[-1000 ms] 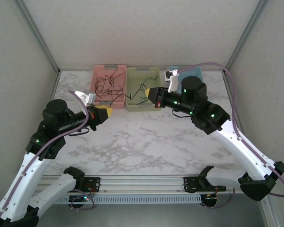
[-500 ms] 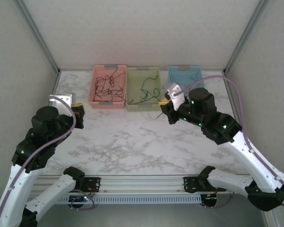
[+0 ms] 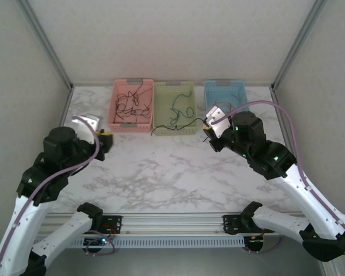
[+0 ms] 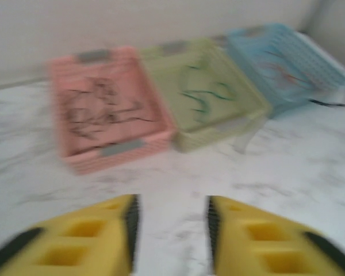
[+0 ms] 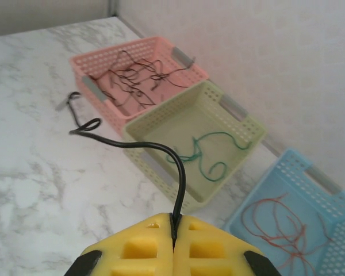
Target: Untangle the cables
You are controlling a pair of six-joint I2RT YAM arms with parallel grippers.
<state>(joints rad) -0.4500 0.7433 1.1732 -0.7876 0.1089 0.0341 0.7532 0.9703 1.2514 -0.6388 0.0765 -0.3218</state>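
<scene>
Marble table (image 3: 172,167) takes up most of the top view, with the left arm (image 3: 46,178) and right arm (image 3: 282,167) reaching in from the near edge. Three baskets sit in a row against the back wall, touching or nearly so: pink basket (image 3: 116,106) on the left, green basket (image 3: 158,112) in the middle, blue basket (image 3: 210,95) on the right. The left gripper (image 4: 172,224) hangs over bare table in front of the pink basket. Its wrist cam is blurry, but you can see its yellow fingers spread with a clear gap and nothing between them. The right gripper (image 5: 173,230) is just in front of the green and blue baskets, fingers pressed together and pinching one black cable (image 5: 161,148). That one arcs up out of the fingers and runs left past the green basket's front, and its loose end curls near the front corner of the pink basket. As for the rest of the cables, a messy black bunch (image 3: 129,103) is in the pink basket, a green cable (image 5: 210,152) is in the green basket, and thin red cables (image 5: 279,221) are in the blue one.
</scene>
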